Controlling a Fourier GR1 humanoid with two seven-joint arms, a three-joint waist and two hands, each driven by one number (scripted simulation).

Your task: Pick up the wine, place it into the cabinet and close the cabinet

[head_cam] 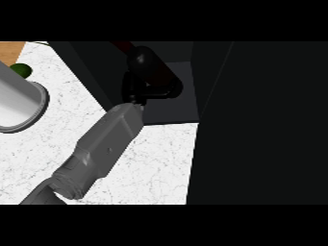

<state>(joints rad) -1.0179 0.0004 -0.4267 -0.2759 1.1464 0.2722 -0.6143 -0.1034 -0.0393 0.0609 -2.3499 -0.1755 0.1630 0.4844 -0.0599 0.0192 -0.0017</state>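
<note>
The wine bottle [165, 72] is dark red and lies tilted inside the open dark cabinet [172, 108], its neck pointing up and left. My left hand [142, 65] is shut on the bottle, its black fingers curled round the lower part and leaving most of it in view. The grey forearm runs from the lower left edge of the view up to the cabinet's mouth. I cannot tell whether the bottle rests on the cabinet floor. My right hand does not show.
The open cabinet door [280, 125] fills the right side as a tall black panel. A white cylinder with a grey rim [14, 98] stands at the left on the white marble counter [24, 158]. A small green object [20, 71] lies behind it.
</note>
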